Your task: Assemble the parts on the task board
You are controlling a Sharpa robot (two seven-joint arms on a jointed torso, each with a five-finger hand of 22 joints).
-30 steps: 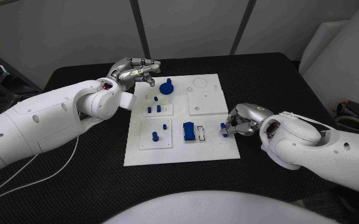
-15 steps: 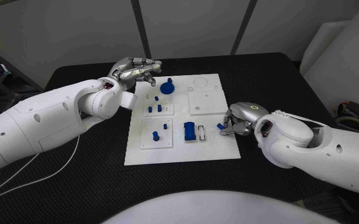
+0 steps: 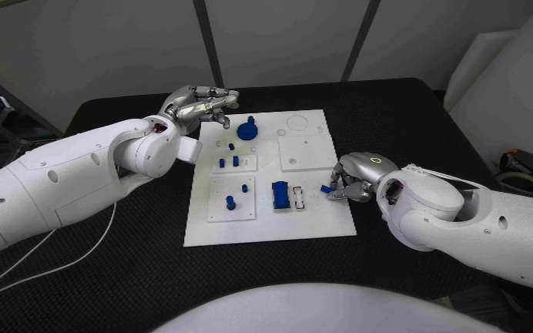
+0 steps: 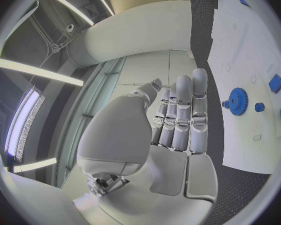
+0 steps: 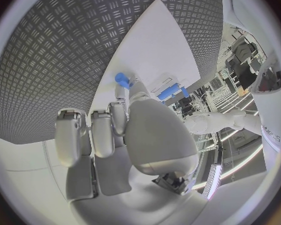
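Two hands at the board, right one on a small blue part

Right hand (image 3: 353, 181) sits at the right edge of the task board (image 3: 266, 229), fingers curled in, arm coming in low from the right. It pinches a small blue part (image 3: 328, 189) at its fingertips, just above the board surface near the right rim; the right wrist view shows the same part (image 5: 122, 80) at the fingertips over the white plate. Cannot tell whether the part touches the board.

Left hand (image 3: 200, 105) hovers off the board's upper-left corner, over the black table (image 3: 122, 248), forearm angled in from the left. Fingers bent loosely, slightly apart, nothing in them; the left wrist view shows them (image 4: 184, 115) lying side by side, extended, with no part between.

On the board: blue gear (image 3: 249, 128) near the upper left, also in the left wrist view (image 4: 238, 101); small blue pegs (image 3: 228, 162) in the left-middle inset; another blue peg piece (image 3: 231, 201) in the lower-left inset; blue block (image 3: 281, 195) mid-board, just left of the right hand's part.

Room: bare white board along the bottom strip and across the upper-right square inset (image 3: 306, 152). Open table on all sides of the board, widest at right and left.
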